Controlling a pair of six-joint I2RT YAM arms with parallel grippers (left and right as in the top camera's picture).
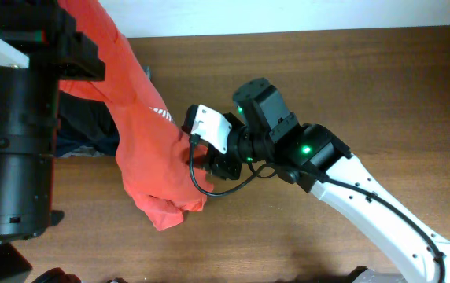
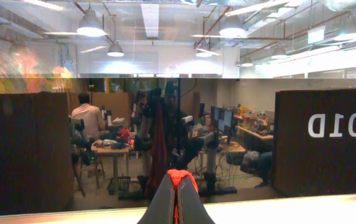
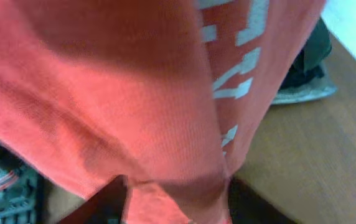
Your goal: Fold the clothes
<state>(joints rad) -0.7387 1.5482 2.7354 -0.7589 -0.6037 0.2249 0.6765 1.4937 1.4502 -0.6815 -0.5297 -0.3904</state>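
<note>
Orange-red cloth of the T-shirt presses close to the right wrist lens and fills almost the whole view, with its white lettering running up the right side. At the bottom edge, the right gripper shows only as two dark fingers standing apart with a fold of the shirt in the gap; whether they already pinch it cannot be told. Outward from there, the shirt hangs as a long drape whose axis slants from high at the far left down to a loose lower end hanging over the wooden table. The right gripper meets its right edge about midway along. The left gripper is clamped tight on a nub of the red cloth at the top, so the right arm is nearer the loose lower end. Collar, sleeves and hem cannot be made out, and a dark garment lies half hidden behind the drape.
</note>
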